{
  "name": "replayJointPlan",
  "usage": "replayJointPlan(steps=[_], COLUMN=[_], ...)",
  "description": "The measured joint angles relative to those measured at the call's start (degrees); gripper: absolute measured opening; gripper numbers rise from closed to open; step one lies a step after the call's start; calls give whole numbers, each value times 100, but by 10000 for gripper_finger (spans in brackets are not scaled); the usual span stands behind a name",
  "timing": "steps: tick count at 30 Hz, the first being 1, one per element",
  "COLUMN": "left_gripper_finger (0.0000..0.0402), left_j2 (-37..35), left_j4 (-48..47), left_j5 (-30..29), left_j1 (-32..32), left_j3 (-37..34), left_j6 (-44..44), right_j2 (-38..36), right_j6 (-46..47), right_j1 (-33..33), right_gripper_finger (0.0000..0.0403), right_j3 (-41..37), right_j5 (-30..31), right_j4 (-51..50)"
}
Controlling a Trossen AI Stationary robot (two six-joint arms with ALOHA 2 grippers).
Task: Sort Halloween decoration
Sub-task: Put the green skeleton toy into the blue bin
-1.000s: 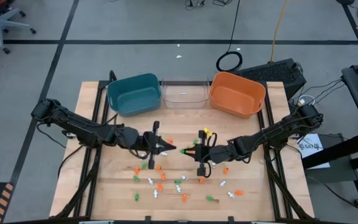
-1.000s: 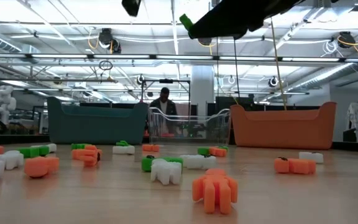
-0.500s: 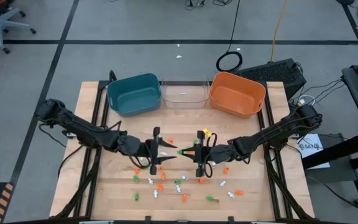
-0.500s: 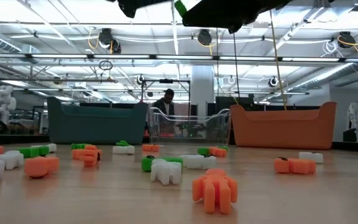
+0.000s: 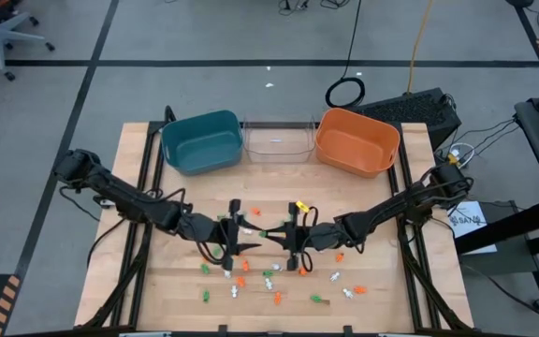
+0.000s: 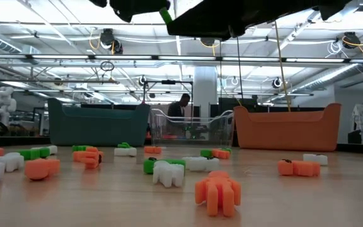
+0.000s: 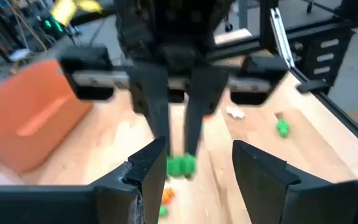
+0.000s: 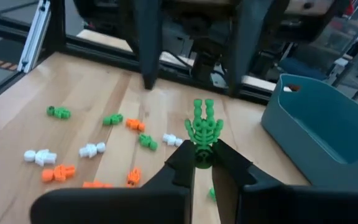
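Halloween decoration (image 5: pixel 251 279) pieces lie scattered over the wooden table (image 5: pixel 382 309), nearer than the teal bin (image 5: pixel 201 141); they look light, stiff and small, best pinched across the body. Above the back of the scatter, still short of that bin, the right gripper (image 8: pixel 199 163) is clamped on the head of a green skeleton-shaped trinket (image 8: pixel 202 130). Facing it, the left gripper (image 7: pixel 194 163) holds its fingers apart around nothing.

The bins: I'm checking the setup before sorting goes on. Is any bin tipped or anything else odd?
Nothing looks wrong. The teal bin, clear bin and orange bin stand upright in a row. The trinkets lie loose on the table, unsorted. The right gripper holds a green trinket before the open left gripper.
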Motion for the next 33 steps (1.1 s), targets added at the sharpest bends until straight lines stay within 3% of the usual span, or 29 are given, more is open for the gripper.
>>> replayJointPlan(steps=[8, 16, 27, 33], left_gripper_finger=[183, 176, 118, 111], left_j2=[0, 46, 404, 374], left_j4=[-167, -34, 543, 564], left_j5=[-595, -602, -611, -613], left_j1=[-172, -166, -160, -158], left_j3=[0, 0, -2, -2], left_j6=[-171, -172, 27, 31], right_j2=[5, 5, 5, 3], right_j6=[13, 162, 177, 177], right_j1=[0, 0, 4, 2], right_gripper_finger=[17, 18, 18, 18], right_j3=[0, 0, 0, 0], right_j5=[0, -2, -24, -22], right_j4=[205, 209, 184, 200])
